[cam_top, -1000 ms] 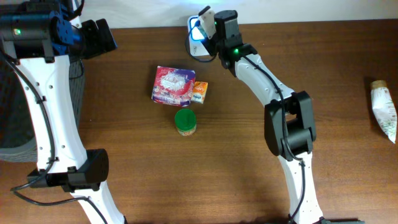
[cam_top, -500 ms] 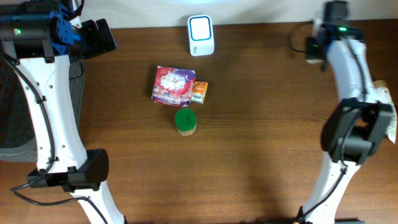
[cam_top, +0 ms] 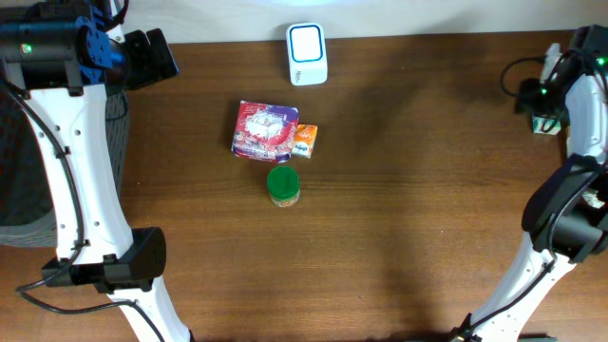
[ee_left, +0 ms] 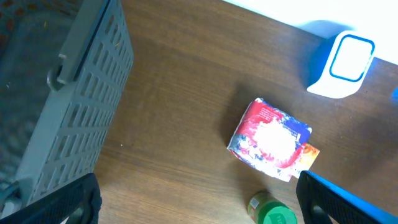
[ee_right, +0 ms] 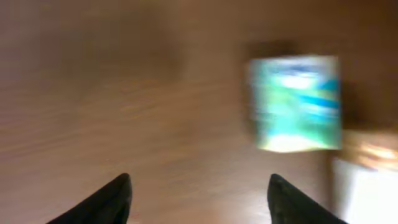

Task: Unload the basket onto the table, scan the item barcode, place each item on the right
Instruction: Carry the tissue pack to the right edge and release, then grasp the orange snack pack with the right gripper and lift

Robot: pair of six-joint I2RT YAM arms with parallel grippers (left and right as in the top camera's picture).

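The white scanner (cam_top: 307, 54) with a blue window stands at the table's back edge, also in the left wrist view as the scanner (ee_left: 345, 62). A small green and blue box (ee_right: 295, 102), blurred, lies on the wood beyond my right gripper (ee_right: 202, 202), whose fingers stand open and apart from it. From overhead that box (cam_top: 543, 124) sits at the far right under the right gripper (cam_top: 548, 106). My left gripper (ee_left: 199, 208) hangs open and empty, high at the back left (cam_top: 142, 57).
A red packet (cam_top: 264, 131), an orange box (cam_top: 305, 141) and a green-lidded jar (cam_top: 283, 186) lie mid-table. A grey basket (ee_left: 68, 106) stands off the left side. Something white (ee_right: 367, 186) lies right of the green box.
My right arm swung from the scanner to the table's far right edge with the small box, and its jaws have opened; the box now lies on the table. The left arm is still.
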